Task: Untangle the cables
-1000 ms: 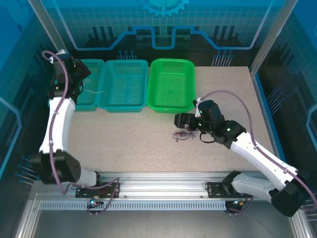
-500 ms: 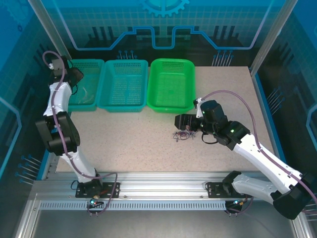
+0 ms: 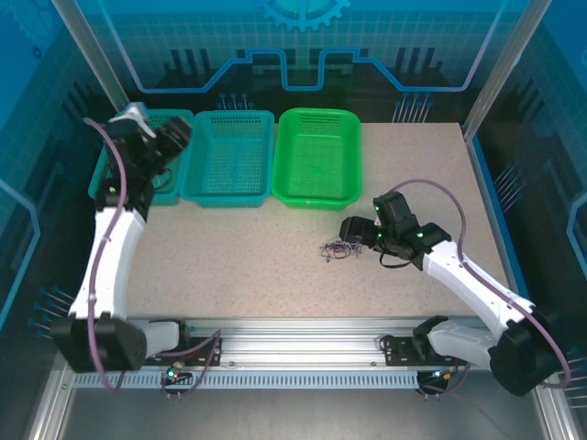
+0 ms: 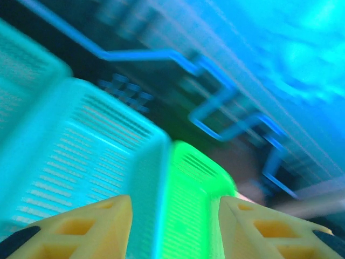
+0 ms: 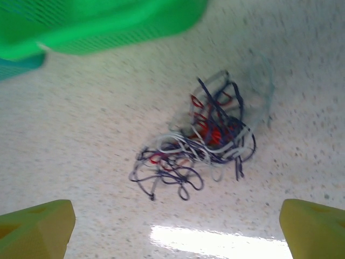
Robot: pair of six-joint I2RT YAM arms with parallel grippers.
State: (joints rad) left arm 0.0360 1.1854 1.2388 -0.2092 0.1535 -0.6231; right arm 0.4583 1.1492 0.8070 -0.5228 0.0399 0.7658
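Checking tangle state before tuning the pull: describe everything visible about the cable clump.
The cables form one small knotted clump of thin flexible wires in cream-white, red and dark purple-black. Red sits mostly mid-clump; dark loops and loose ends splay toward the lower left in the right wrist view. It lies on the speckled table, near the green basket but apart from it. The open right gripper hovers close, fingers not touching it.

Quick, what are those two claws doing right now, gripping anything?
Left gripper: open, holding nothing.
Right gripper: open, empty, facing the cables.
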